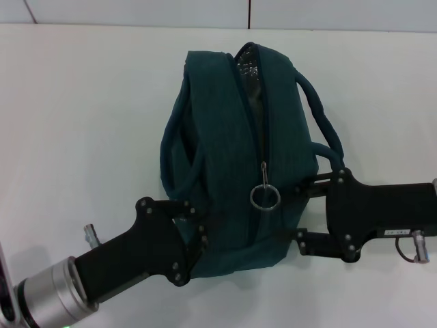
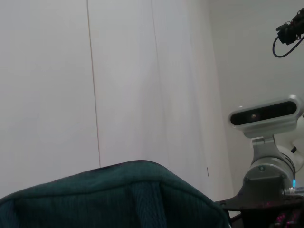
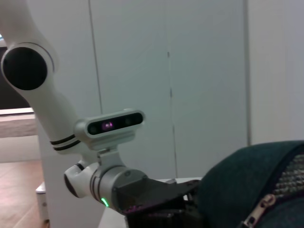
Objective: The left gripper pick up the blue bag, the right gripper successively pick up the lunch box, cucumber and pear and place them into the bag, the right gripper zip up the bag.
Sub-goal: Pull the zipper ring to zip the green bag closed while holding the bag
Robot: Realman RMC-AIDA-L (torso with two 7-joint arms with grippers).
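My left gripper (image 1: 196, 236) clamps the bag (image 1: 225, 150) at its near left corner; my right gripper (image 1: 308, 213) is at its right side, part open, not clenched. Soft, saggy cloth (probably loaded), so I'd take the ring pull (image 1: 264, 198). Dark teal, part zipped.

Bright, even light from above; soft shadows, little glare.

In the head view the white bench (image 1: 82, 123) is lit almost to washing out, and the dark teal fabric bag (image 1: 225, 137) casts only a faint shadow close around its base. Its silvery lining (image 1: 249, 75) catches small glints, as does the metal ring pull (image 1: 265, 197). Both wrist views are softer: the pale wall panels look flat and hazy, and the teal fabric (image 2: 118, 199) nearest each lens is out of focus.
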